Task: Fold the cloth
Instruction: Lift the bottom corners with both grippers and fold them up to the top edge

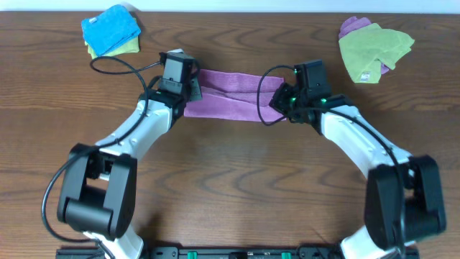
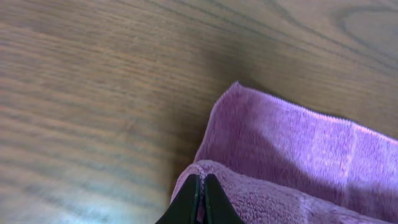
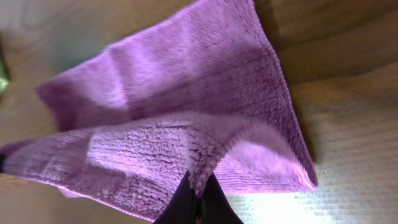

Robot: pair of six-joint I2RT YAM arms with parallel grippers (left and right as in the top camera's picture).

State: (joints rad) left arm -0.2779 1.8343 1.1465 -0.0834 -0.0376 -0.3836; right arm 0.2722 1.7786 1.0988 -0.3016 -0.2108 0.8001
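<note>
Cloth stretched crosswise on the far half of the tabletop [image 1: 230,187], a pincer at each end.
The cloth [image 1: 230,93] runs parallel to the far edge, midway between the left and right edges, with an upper layer lying over the layer on the tabletop. The left pincer [image 2: 201,182] pinches its left end, and the right pincer [image 3: 198,190] pinches its right end. One heap of cloths [image 1: 111,30] sits near the far left corner, and a second heap [image 1: 374,44] near the far right corner, both well apart from the cloth.

I log from my screens: grippers, two: left gripper [image 2: 201,186], right gripper [image 3: 198,193]. Cloths, five: purple towel [image 1: 230,93], one; second purple cloth [image 1: 352,26], one; blue cloth [image 1: 109,27], one; green cloths, two: left green cloth [image 1: 132,47], right green cloth [image 1: 374,49]. Table [image 1: 230,180], one.
</note>
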